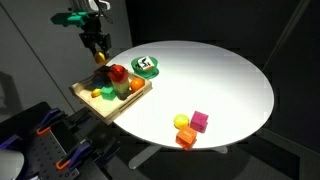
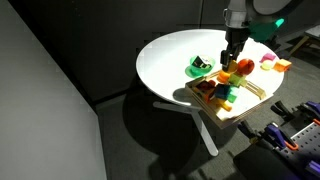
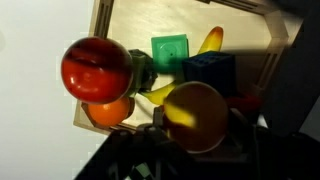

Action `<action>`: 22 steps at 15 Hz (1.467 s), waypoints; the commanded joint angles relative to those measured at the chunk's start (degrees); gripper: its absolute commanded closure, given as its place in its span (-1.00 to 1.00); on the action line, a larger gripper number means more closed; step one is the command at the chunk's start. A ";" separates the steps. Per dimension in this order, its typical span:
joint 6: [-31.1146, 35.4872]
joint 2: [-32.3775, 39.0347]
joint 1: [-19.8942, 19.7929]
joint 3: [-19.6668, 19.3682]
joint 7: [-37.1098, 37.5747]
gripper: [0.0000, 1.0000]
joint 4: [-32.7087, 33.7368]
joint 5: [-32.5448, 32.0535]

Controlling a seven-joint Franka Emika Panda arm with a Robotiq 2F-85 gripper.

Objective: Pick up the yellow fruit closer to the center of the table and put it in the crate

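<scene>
- The white block in the dish [image 1: 147,66] on the worktop [image 1: 220,80] has a dark mark, way too small to read.
- The arm [image 2: 236,30] points straight down, jaws low over the crate [image 1: 88,104].
- Wrist view: the yellow fruit [image 3: 195,115] is right at the jaws, over the crate floor, next to an orange fruit [image 3: 110,112].
- The jaws are gripping it.

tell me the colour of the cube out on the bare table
Pink. The cube shows best in an exterior view, near the table edge.
</scene>
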 commanded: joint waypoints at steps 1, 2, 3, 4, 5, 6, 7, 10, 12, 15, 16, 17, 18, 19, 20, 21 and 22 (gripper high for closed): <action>4.91 0.72 0.20 0.02 -0.54 0.19 -1.65 0.33; 6.11 1.07 0.22 0.03 -0.59 0.19 -1.99 0.47; 7.28 1.41 0.25 0.06 -0.82 0.19 -2.36 0.81; 8.24 1.68 0.26 0.09 -0.96 0.19 -2.71 0.96; 8.93 1.99 0.26 0.10 -1.13 0.19 -2.89 1.05; 9.70 2.34 0.25 0.09 -1.13 0.19 -3.12 0.98; 10.10 2.62 0.24 0.10 -1.27 0.19 -3.25 1.07; 10.97 3.17 0.27 0.10 -1.17 -0.81 -3.58 0.73; 10.93 3.41 0.28 0.10 -1.14 -0.99 -3.55 0.59; 10.66 3.48 0.34 0.13 -1.17 -1.00 -3.49 0.51; 10.03 3.28 0.37 0.16 -1.18 -1.00 -3.36 0.57; 9.44 3.03 0.39 0.15 -1.06 -1.00 -3.22 0.68; 8.56 2.49 0.38 0.15 -1.04 -1.00 -3.07 1.02; 7.64 2.04 0.37 0.12 -0.77 -1.00 -2.92 1.09; 7.05 1.57 0.34 0.14 -1.01 -1.00 -2.87 1.35; 6.32 0.94 0.33 0.11 -0.85 -1.00 -2.79 1.25; 5.65 0.19 0.30 0.11 -1.14 -1.00 -2.75 1.45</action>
